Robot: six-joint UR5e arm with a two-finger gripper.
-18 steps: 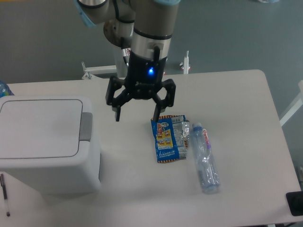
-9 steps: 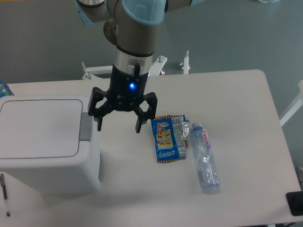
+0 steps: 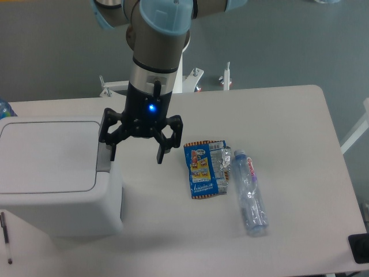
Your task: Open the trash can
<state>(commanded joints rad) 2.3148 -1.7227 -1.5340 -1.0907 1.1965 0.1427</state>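
The trash can [image 3: 55,173] is a large white boxy bin at the left of the table, its flat lid [image 3: 49,154] down. A grey push-button tab [image 3: 104,159] sits on the lid's right edge. My gripper [image 3: 135,156] hangs open just right of the bin, pointing down. Its left fingertip [image 3: 112,154] is over the grey tab; whether it touches the tab I cannot tell. The right fingertip [image 3: 159,157] is above the bare table. Nothing is between the fingers.
A blue and silver snack wrapper [image 3: 206,168] lies right of the gripper. A clear plastic bottle [image 3: 249,192] lies beside the wrapper. A pen [image 3: 6,236] rests at the table's front left edge. A dark object [image 3: 360,248] shows at the lower right corner.
The gripper has moved left from above the wrapper to the bin's right edge, staying open. The lid stays down.
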